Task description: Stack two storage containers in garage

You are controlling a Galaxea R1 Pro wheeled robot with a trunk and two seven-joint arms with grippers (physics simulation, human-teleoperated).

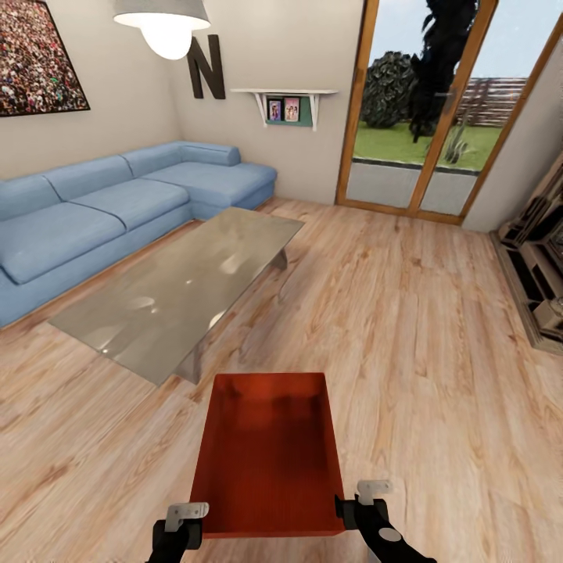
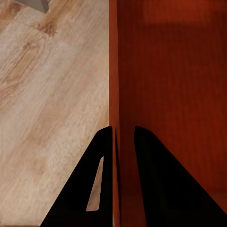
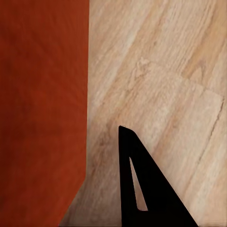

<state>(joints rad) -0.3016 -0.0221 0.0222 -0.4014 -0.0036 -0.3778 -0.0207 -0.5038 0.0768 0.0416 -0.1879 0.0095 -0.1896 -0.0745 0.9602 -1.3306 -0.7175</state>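
Bare wood-plank floor (image 1: pixel 407 328) is lying open ahead and to the right, running to the glass doors (image 1: pixel 426 117). The glass-topped table (image 1: pixel 184 285) is standing ahead on the left, with the blue sofa (image 1: pixel 109 207) behind it closing off that side. A wooden cabinet (image 1: pixel 539 266) is lining the right wall.

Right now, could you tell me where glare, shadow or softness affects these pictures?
Head view: the glass-topped table carries pale reflections, the ceiling lamp is blown out white, and the storage container is darker inside at its far end. Left wrist view: the left pincer fingers are flat black silhouettes astride the bin wall. Right wrist view: the wood-plank floor grain looks soft.
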